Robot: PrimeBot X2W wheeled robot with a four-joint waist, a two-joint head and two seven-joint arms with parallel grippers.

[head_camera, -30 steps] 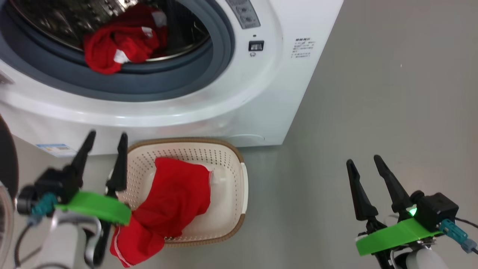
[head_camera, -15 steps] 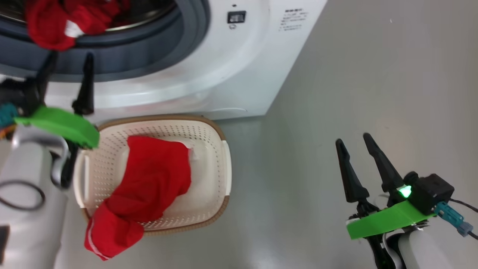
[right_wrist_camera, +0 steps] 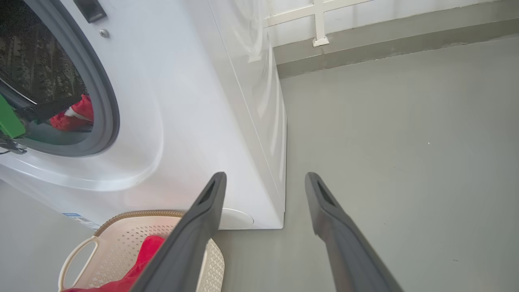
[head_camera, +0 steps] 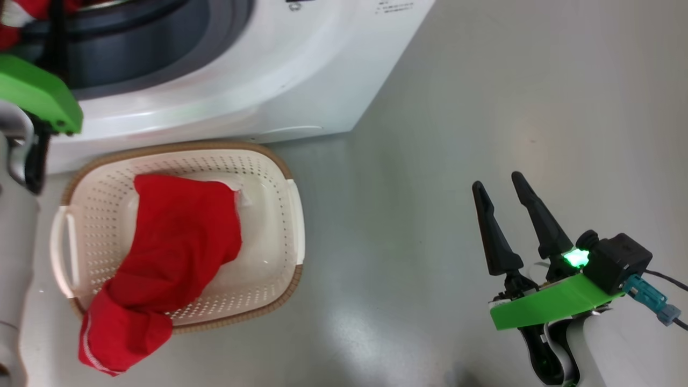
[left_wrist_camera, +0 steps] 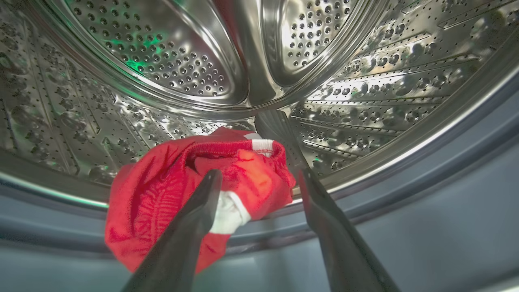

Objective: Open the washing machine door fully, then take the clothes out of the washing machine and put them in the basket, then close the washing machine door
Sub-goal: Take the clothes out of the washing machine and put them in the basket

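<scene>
The left gripper (left_wrist_camera: 259, 175) was found at the mouth of the drum (left_wrist_camera: 170, 61), jaws spread wide and empty. A red garment (left_wrist_camera: 154, 202) was heaped on the drum's front lip at 7 o'clock in the left wrist view, partly behind one finger (left_wrist_camera: 190, 227), unclasped. A second garment (head_camera: 177, 242) was draped in the basket (head_camera: 271, 161), at 6 o'clock of the washer (head_camera: 258, 75), one end spilled over the rim at 7 o'clock. The right gripper (head_camera: 497, 181) was held wide and empty over the floor (head_camera: 430, 134), well apart at 3 o'clock.
</scene>
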